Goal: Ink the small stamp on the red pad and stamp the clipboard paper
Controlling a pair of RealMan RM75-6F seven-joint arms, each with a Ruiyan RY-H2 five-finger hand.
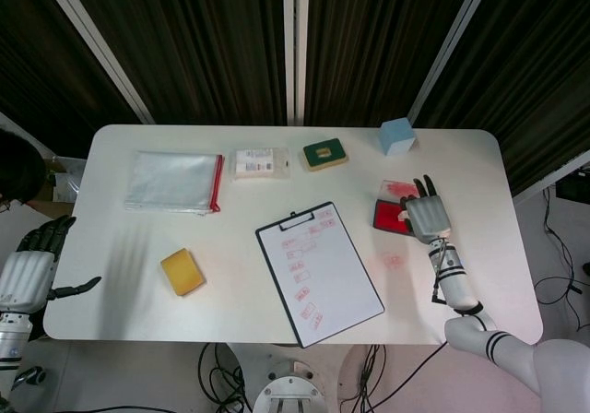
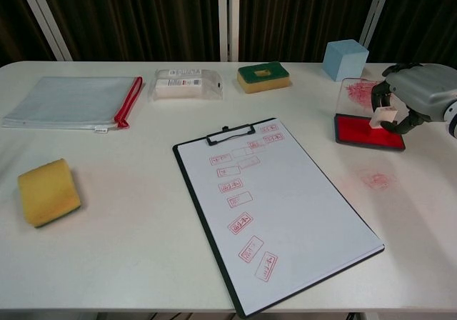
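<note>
My right hand [image 2: 418, 98] [image 1: 427, 216] hovers at the right of the table and pinches the small white stamp [image 2: 380, 118] between thumb and finger. The stamp's lower end stands over the red ink pad [image 2: 360, 129] [image 1: 385, 217]; whether it touches the pad I cannot tell. The clipboard [image 2: 214, 213] [image 1: 318, 270] lies in the middle, its white paper [image 2: 285, 198] carrying several red stamp marks down its left side. My left hand [image 1: 35, 265] hangs off the table's left edge, fingers apart, holding nothing.
A yellow sponge [image 2: 47, 191] lies front left. A clear zip pouch [image 2: 71, 102], a small packet [image 2: 184, 84], a green sponge [image 2: 263, 76] and a blue cube [image 2: 345, 59] line the back. The pad's clear lid [image 2: 357, 91] lies behind the pad. A red smudge [image 2: 377, 180] marks the table.
</note>
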